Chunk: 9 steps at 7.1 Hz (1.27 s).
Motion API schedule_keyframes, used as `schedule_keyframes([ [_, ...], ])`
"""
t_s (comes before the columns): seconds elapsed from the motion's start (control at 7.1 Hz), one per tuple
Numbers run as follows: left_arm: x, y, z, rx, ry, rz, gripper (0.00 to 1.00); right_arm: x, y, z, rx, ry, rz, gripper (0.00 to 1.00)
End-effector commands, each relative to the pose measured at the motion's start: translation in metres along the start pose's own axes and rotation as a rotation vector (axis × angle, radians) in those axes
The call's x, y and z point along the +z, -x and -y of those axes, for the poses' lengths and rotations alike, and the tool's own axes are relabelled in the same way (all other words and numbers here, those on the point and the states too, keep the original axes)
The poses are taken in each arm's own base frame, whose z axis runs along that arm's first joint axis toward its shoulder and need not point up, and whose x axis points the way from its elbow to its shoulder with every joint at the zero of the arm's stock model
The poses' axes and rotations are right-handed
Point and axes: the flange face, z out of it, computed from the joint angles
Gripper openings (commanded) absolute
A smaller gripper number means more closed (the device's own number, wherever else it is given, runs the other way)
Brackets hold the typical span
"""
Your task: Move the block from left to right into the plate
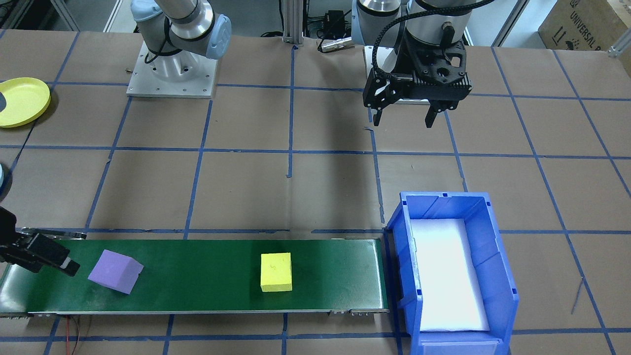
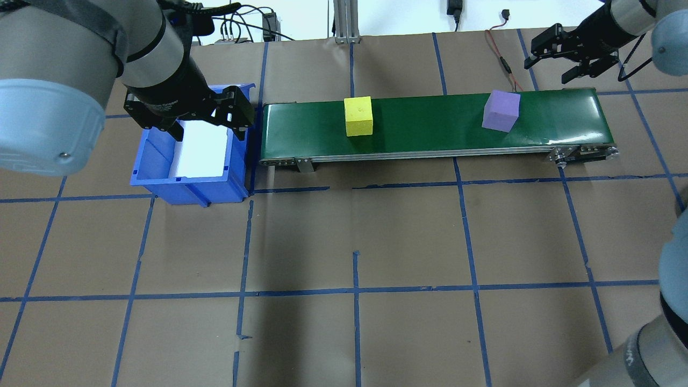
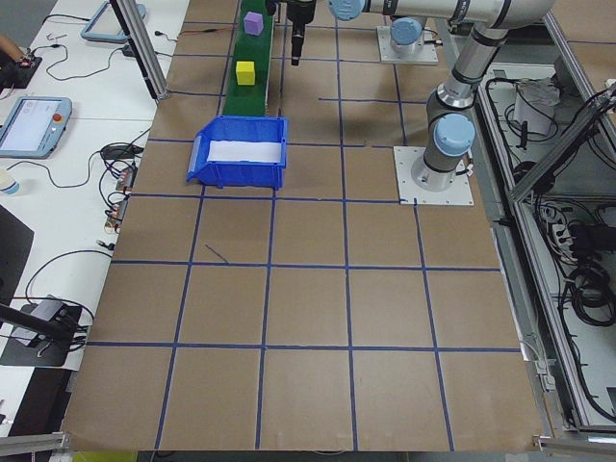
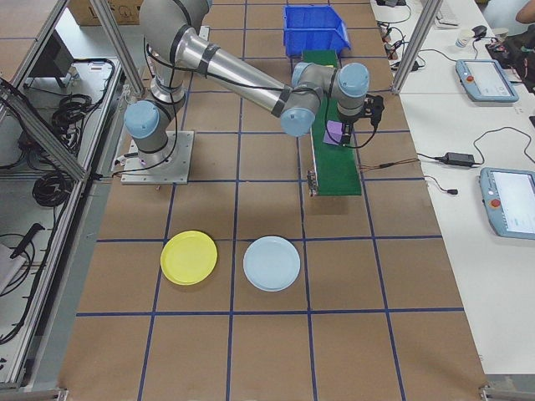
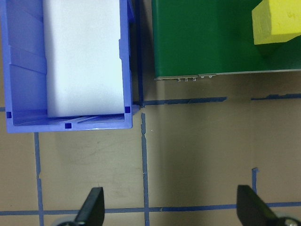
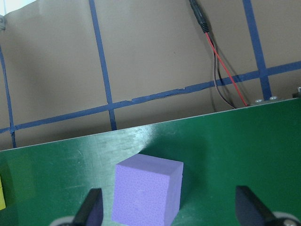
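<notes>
Overhead exterior shows the worktop (image 2: 376, 242) carrying the green belt (image 2: 430, 129), with the purple block (image 2: 501, 110) near its right end and the yellow block (image 2: 358, 116) midway. My right end effector (image 2: 571, 63) hovers released just beyond the purple block; my left end effector (image 2: 185, 121) hangs released over bare table beside the blue bin (image 2: 161, 177). If the belt runs, I judge my grasp may close late and clip a corner. The yellow plate (image 4: 189, 257) is well apart.

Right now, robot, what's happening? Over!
Both grippers open and empty: left gripper, right gripper. Purple block and yellow block on green belt. Nothing blocking.
</notes>
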Motion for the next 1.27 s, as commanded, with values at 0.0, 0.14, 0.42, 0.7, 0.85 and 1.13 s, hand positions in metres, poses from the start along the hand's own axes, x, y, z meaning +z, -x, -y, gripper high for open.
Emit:
schedule_keyframes([
  [0.0,-0.001,0.000,0.002,-0.005,-0.004,-0.002,1.00,0.021,-0.005,-0.006,0.004,0.016,0.013,1.00],
  [0.14,-0.001,0.000,0.002,-0.011,-0.005,-0.002,1.00,0.027,-0.008,-0.005,0.005,0.021,0.014,1.00],
  [0.42,-0.002,0.000,0.003,-0.011,-0.007,-0.002,1.00,0.050,-0.020,-0.003,0.002,0.038,-0.010,1.00],
  [0.7,-0.002,0.000,0.003,-0.011,-0.008,-0.004,1.00,0.069,-0.042,-0.010,-0.009,0.088,-0.134,0.80],
  [0.85,-0.002,0.000,0.003,-0.011,-0.008,-0.004,1.00,0.069,-0.042,-0.008,-0.015,0.073,-0.130,0.49],
  [1.13,0.000,-0.001,0.002,-0.009,-0.002,-0.004,1.00,0.060,-0.050,-0.004,-0.082,0.053,-0.238,0.28],
])
